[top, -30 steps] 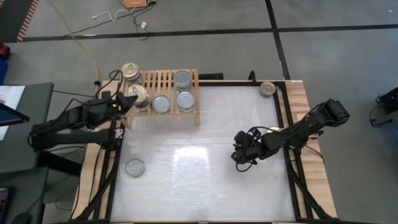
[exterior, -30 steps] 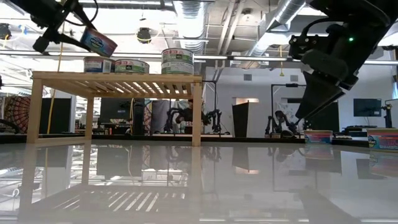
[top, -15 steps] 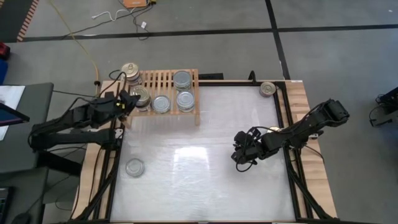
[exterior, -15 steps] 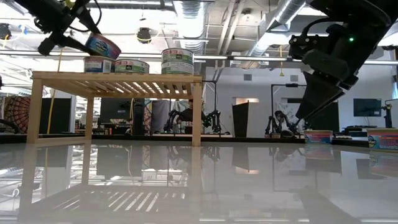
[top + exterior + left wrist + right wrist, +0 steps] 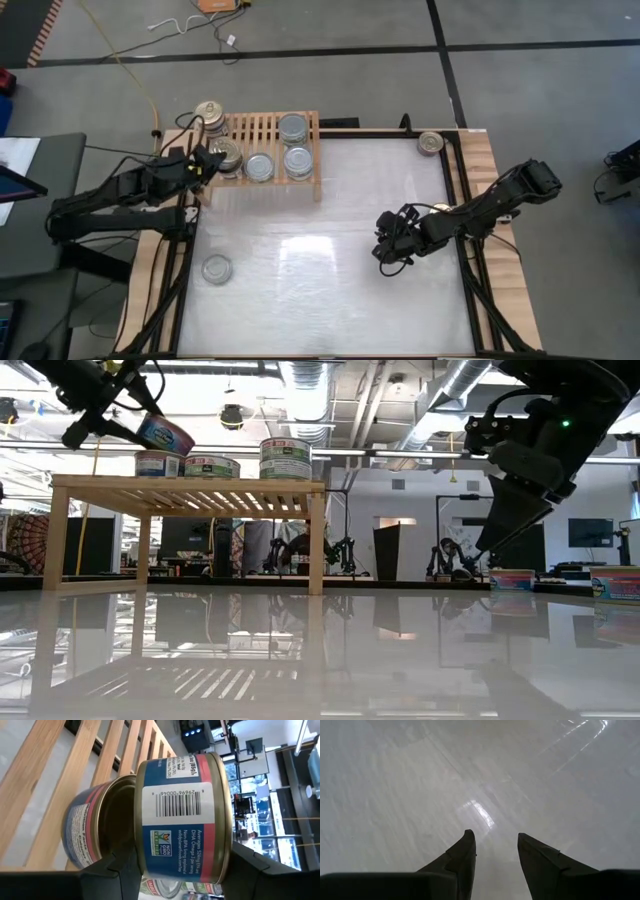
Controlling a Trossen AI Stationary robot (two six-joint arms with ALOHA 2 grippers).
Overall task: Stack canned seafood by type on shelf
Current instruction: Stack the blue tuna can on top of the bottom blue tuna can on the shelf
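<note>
Gold-rimmed and wrapped in a red and blue label, one tin (image 5: 182, 817) was held tilted in the left gripper (image 5: 203, 163), whose fingers were closed on its sides. It hung just above another tin (image 5: 95, 832) standing at the left end of the wooden shelf (image 5: 305, 185), near the table's far left corner.

Farther along the slats stood a silver-topped tin (image 5: 259, 166) and beside it a short stack of tins (image 5: 285, 459), with one more silver top (image 5: 292, 127) behind. A gold-topped tin (image 5: 209, 112) showed at the shelf's far left corner, though I could not tell whether it rested on the slats.

Away from the shelf, a lone tin (image 5: 216, 268) lay on the white table (image 5: 330, 300) near its left edge, and another (image 5: 431, 143) sat at the far right corner.

The right gripper (image 5: 496, 851) hovered over bare table on the right side, its fingers partly apart and holding nothing. Nothing stood between it and the shelf.
</note>
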